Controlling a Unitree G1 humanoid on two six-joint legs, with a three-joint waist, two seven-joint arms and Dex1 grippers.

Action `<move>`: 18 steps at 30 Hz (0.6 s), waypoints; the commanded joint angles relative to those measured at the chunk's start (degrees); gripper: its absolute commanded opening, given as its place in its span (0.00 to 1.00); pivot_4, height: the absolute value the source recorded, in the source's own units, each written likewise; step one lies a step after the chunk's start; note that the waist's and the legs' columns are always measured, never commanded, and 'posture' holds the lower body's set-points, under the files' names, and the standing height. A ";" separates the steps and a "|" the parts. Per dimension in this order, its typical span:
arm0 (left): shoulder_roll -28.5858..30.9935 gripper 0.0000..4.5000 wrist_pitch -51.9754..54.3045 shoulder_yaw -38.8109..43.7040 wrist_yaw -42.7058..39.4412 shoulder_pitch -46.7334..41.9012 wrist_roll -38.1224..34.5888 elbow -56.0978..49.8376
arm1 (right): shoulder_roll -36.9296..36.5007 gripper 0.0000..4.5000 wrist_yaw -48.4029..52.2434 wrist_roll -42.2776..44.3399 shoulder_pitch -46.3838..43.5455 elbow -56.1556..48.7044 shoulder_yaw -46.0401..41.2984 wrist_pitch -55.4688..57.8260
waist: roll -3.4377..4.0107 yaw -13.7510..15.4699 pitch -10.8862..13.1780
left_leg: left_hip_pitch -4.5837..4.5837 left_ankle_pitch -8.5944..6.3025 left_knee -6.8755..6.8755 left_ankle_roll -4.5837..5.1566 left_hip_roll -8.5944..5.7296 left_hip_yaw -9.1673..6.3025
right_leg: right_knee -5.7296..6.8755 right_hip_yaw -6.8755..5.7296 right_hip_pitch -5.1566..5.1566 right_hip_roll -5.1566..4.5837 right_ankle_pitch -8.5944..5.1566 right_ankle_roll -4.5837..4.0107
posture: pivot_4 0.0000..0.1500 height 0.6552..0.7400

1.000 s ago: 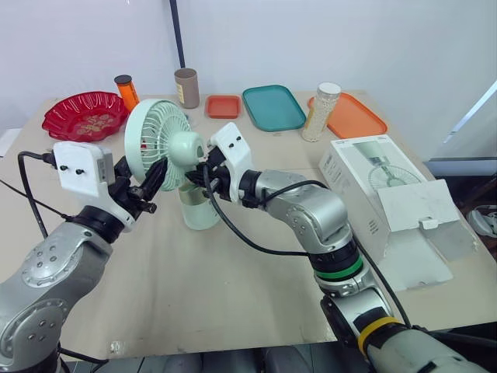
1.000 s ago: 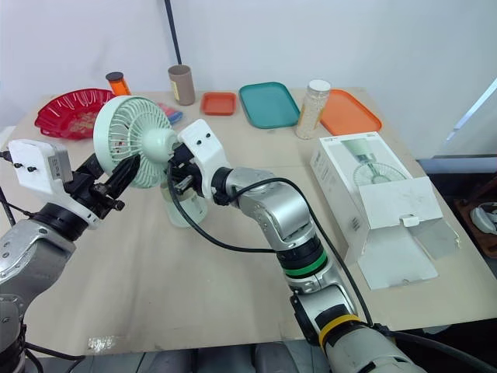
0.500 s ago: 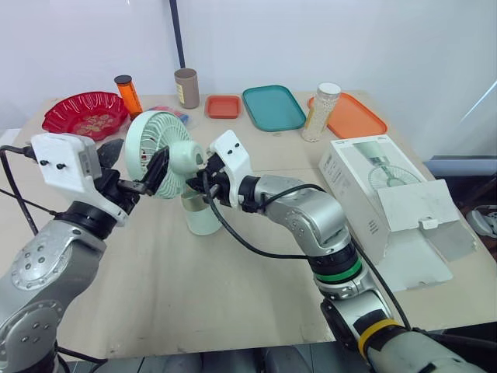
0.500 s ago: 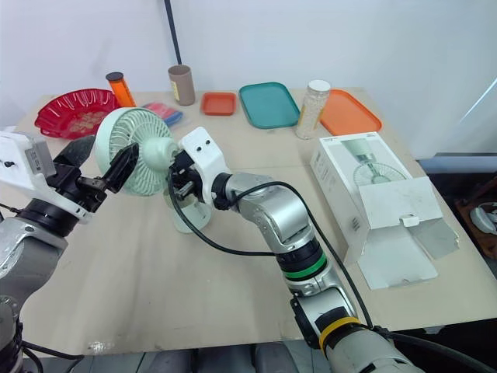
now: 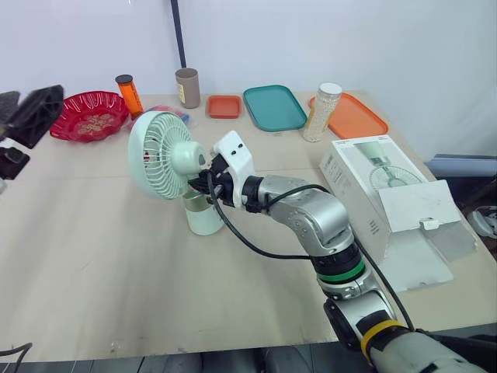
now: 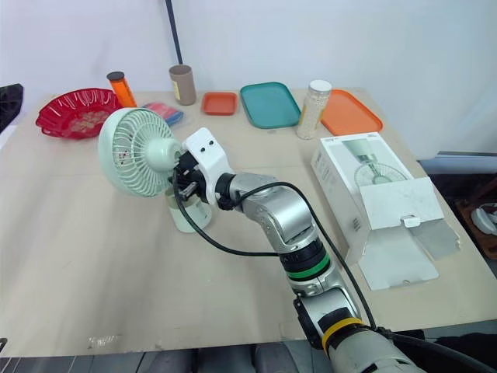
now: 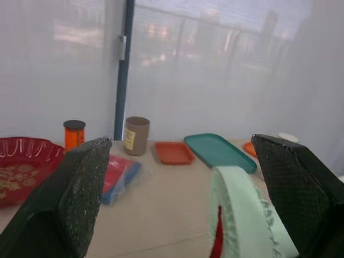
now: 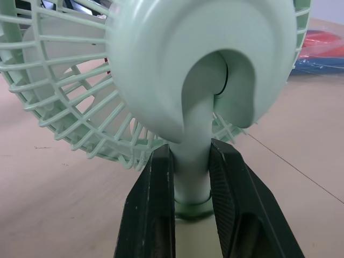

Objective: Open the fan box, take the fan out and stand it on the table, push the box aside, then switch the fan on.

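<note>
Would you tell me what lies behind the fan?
A red-and-blue packet lies on the table behind the fan. In the head views, the fan's head covers its near edge.

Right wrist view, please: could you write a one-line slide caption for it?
Right gripper shut around the neck of the pale green fan, just under its motor housing.

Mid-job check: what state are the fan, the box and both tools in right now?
fan: out of the box, upright on the table; cannot tell if it is running
fan box: lying on the table, flap open
right tool: shut on the fan's neck
left tool: open, holding nothing, apart from the fan
</note>
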 commanded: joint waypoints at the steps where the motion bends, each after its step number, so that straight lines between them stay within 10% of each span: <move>1: 1.76 1.00 2.88 3.28 -8.66 5.08 3.48 1.73 | 0.75 0.07 0.27 1.17 -1.06 -1.88 -2.49 -1.87 | 0.02 -0.08 0.01 | 0.00 0.00 -0.02 0.00 0.00 0.01 | 0.00 0.01 -0.02 0.00 0.00 0.00 | 1.00 1.00; 8: 3.04 1.00 -3.74 -6.25 -37.89 18.92 28.54 4.02 | -1.87 0.07 7.23 4.16 3.19 -7.83 -3.06 -8.37 | 0.04 0.05 0.03 | -0.04 0.42 -0.69 -0.74 -0.02 0.15 | 0.01 0.12 -0.44 -0.02 0.04 -0.08 | 1.00 1.00; 18: 5.80 1.00 -15.06 -22.33 -57.50 12.07 47.25 14.30 | -5.98 0.07 15.41 2.20 10.29 -12.18 0.24 -21.35 | 0.04 -0.29 0.03 | -0.11 0.43 -0.71 -0.76 0.09 0.16 | 0.04 0.11 -0.55 0.05 0.10 -0.15 | 1.00 1.00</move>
